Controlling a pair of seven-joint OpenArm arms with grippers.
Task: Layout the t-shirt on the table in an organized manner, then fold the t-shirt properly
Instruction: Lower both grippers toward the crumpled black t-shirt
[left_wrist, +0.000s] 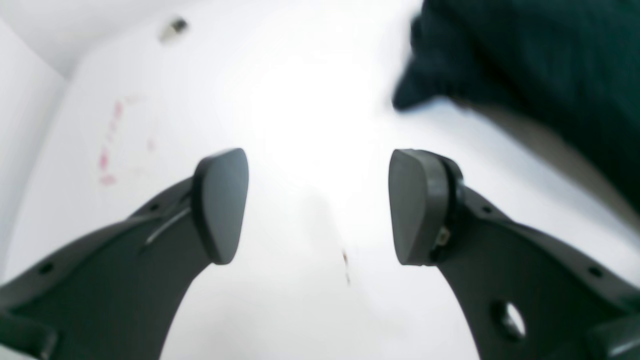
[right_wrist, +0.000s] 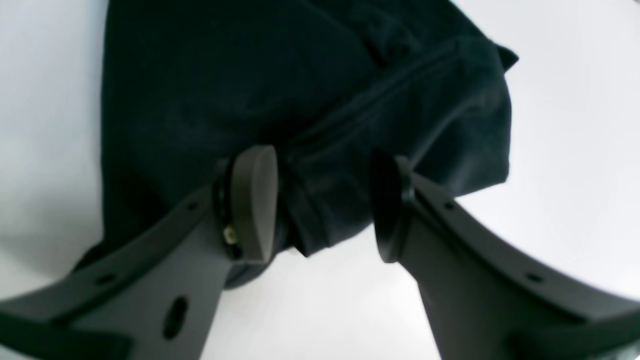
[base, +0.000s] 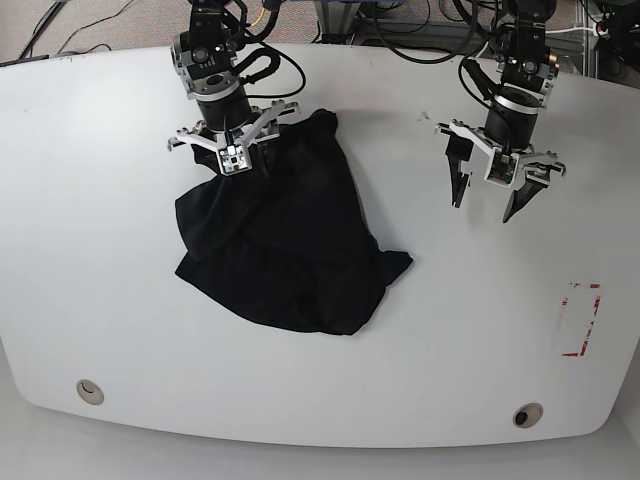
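Note:
The black t-shirt (base: 290, 250) lies crumpled in a heap on the white table (base: 100, 250), left of centre. My right gripper (base: 235, 168) is raised over the heap's far edge. In the right wrist view its jaws (right_wrist: 325, 200) stand apart above a hemmed fold of the t-shirt (right_wrist: 300, 75); the cloth lies below the pads and is not pinched. My left gripper (base: 484, 205) hangs open over bare table to the right of the garment. Nothing lies between its pads (left_wrist: 318, 205), and a corner of the t-shirt (left_wrist: 550, 50) shows at the upper right of the left wrist view.
A red tape outline (base: 582, 320) marks the table near its right edge. Two round grommet holes (base: 90, 391) (base: 527, 414) sit near the front edge. Cables run along behind the table's far edge.

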